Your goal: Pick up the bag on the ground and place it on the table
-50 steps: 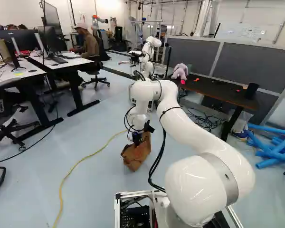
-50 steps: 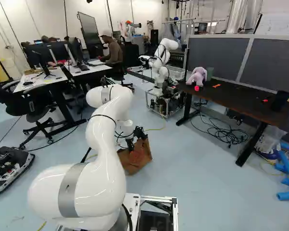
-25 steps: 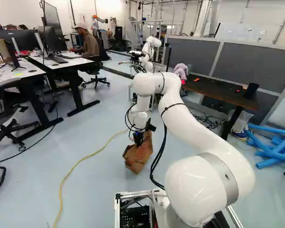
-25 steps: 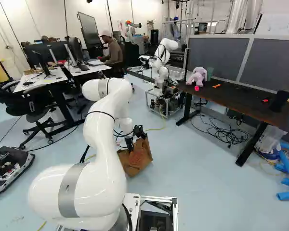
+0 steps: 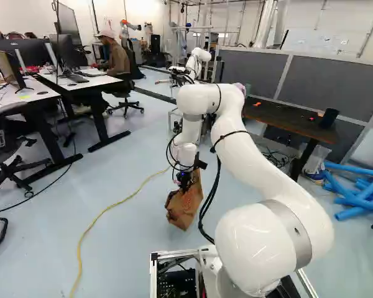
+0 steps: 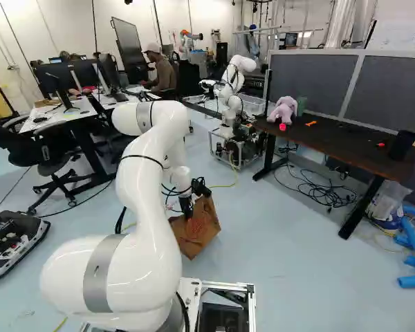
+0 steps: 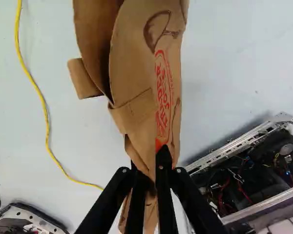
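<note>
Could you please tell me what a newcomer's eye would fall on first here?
Probably the white arm, right of the middle in the left base view, its fingers pinching a brown bag. Next, perhaps the pink plush toy on the dark table and the blue tubes at the right of both base views.

Bag: brown, red print, darker brown line motif
Cord: yellow
Arm: glossy white, grey band, black ties
Gripper: black
Table: dark brown top, black legs
Soft toy: pale pinkish lilac
Partition: dark grey panels, paler frame
Tubes: blue
Floor: pale blue-grey
</note>
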### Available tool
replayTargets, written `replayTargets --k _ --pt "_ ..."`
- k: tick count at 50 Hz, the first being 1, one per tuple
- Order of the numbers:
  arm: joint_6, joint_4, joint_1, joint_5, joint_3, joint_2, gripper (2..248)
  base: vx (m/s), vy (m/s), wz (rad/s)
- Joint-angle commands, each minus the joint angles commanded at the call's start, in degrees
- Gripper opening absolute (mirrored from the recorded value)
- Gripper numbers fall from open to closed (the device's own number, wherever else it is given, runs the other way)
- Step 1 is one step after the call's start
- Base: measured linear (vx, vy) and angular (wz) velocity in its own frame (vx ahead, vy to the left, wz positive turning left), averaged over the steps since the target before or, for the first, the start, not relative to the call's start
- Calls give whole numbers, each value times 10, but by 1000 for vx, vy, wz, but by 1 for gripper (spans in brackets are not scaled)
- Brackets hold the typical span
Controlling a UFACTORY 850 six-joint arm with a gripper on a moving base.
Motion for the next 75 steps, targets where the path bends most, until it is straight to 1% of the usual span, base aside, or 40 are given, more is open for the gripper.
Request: replayTargets --k 36,46,61,75 --pt "0 -99 -14 0 112 97 27 0 0 0" --pt "0 -116 -16 7 142 125 27 0 0 0" --pt "0 -136 -20 33 185 168 27 0 0 0" --pt "0 -149 -20 40 213 205 27 0 0 0"
